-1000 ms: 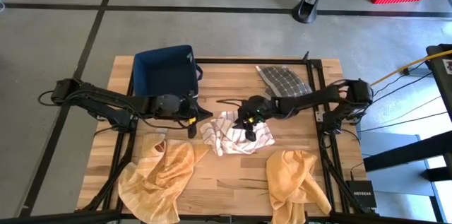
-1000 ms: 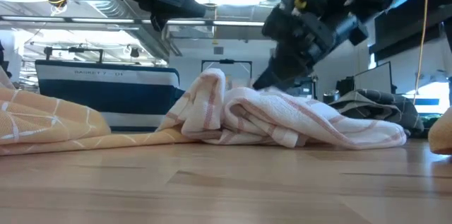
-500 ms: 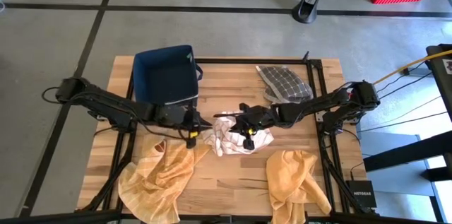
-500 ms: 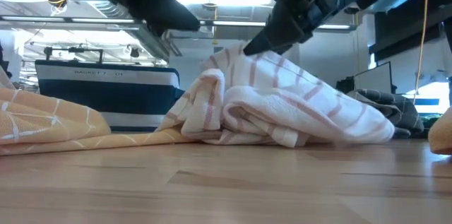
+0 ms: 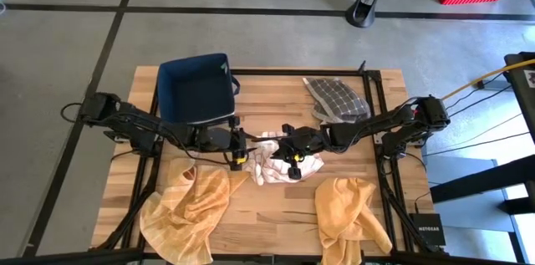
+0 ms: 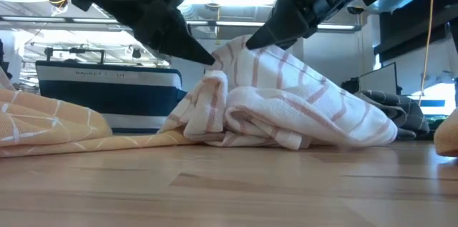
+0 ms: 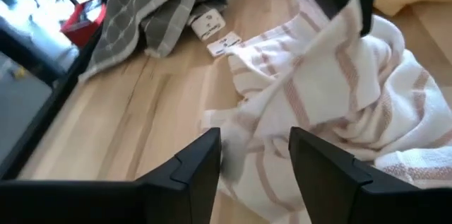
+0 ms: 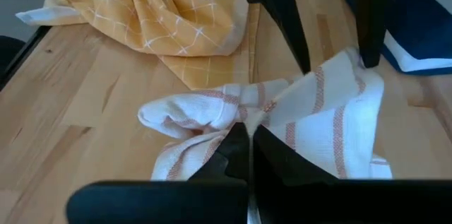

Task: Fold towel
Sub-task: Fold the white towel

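A white towel with pink stripes (image 5: pixel 272 165) lies bunched at the table's middle, its lower folds (image 6: pixel 286 123) on the wood. My right gripper (image 8: pixel 247 146) reaches in from the right and is shut on a fold of it, drawn up into a peak (image 6: pixel 247 48). My left gripper (image 7: pixel 254 160) comes from the left, open. In the right wrist view its fingers (image 8: pixel 293 26) stand on either side of the raised flap (image 8: pixel 346 75). My right gripper pinches a bunched fold (image 8: pixel 244 111) near the towel's middle between its two fingers, slanting down from the table's right side. That fold is lifted into a peak while the rest of the towel stays on the table. My left gripper stands around the raised flap; whether it touches I cannot tell.
A blue bin (image 5: pixel 196 89) stands at the far left. A grey checked cloth (image 5: pixel 334 98) lies at the far right. Two yellow cloths (image 5: pixel 188 211) (image 5: pixel 347 215) lie along the near edge, the left one reaching up to the towel.
My right gripper has gone up with a fold of the towel, drawing it into a peak while the lower folds stayed on the table. My left gripper has come down and toward the towel, its wrist rolling.
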Motion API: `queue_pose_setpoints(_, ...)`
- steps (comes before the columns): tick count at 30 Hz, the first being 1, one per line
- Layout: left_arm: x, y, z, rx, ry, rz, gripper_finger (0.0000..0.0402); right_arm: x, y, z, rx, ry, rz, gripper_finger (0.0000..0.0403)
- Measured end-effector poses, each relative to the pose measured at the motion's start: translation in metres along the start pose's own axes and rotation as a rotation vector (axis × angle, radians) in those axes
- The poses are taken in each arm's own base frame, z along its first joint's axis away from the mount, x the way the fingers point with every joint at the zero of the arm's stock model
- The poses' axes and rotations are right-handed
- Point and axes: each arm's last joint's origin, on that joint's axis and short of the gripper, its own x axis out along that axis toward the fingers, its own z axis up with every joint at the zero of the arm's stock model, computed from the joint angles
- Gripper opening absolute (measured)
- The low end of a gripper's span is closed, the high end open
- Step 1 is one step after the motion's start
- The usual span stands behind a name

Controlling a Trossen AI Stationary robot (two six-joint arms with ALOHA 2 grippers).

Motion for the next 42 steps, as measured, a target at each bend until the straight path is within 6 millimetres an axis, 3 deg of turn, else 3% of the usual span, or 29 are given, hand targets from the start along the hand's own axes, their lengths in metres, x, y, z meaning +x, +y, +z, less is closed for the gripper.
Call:
queue_pose_setpoints(9, 0.0, -0.003, 0.003, 0.017, -0.033, 0.005, 0.0142, 0.0, 0.002, -0.001, 0.0, 0.006, 0.003, 0.0003)
queue_pose_setpoints(13, 0.0, -0.005, 0.003, 0.029, -0.037, -0.006, 0.0097, 0.0, 0.001, 0.002, 0.0, -0.02, 0.003, 0.0004)
queue_pose_setpoints(17, 0.0, -0.005, 0.004, 0.049, -0.047, -0.029, 0.002, 0.0, 0.001, 0.004, 0.0, -0.047, 0.001, 0.0014)
queue_pose_setpoints(22, 0.0, -0.002, 0.008, 0.033, -0.045, -0.026, 0.0006, 0.0, 0.001, 0.005, 0.006, -0.052, -0.024, 0.0039)
queue_pose_setpoints(26, -0.009, 0.001, 0.028, -0.001, -0.056, -0.034, 0.0004, -0.017, 0.0, 0.012, 0.023, 0.035, -0.051, 0.0088)
queue_pose_setpoints(31, -0.027, 0.002, 0.052, -0.093, 0.044, -0.073, 0.0003, -0.064, 0.001, 0.026, 0.068, 0.283, -0.073, 0.0152)
queue_pose_setpoints(35, -0.045, -0.001, 0.073, -0.169, 0.118, -0.102, 0.0002, -0.095, 0.01, 0.021, 0.163, 0.392, -0.095, 0.0173)
queue_pose_setpoints(38, -0.057, -0.008, 0.083, -0.22, 0.156, -0.131, 0.0002, -0.105, 0.022, 0.01, 0.162, 0.41, -0.118, 0.0173)
queue_pose_setpoints(42, -0.069, -0.019, 0.091, -0.241, 0.182, -0.169, 0.0002, -0.097, 0.037, -0.012, 0.118, 0.388, -0.159, 0.0167)
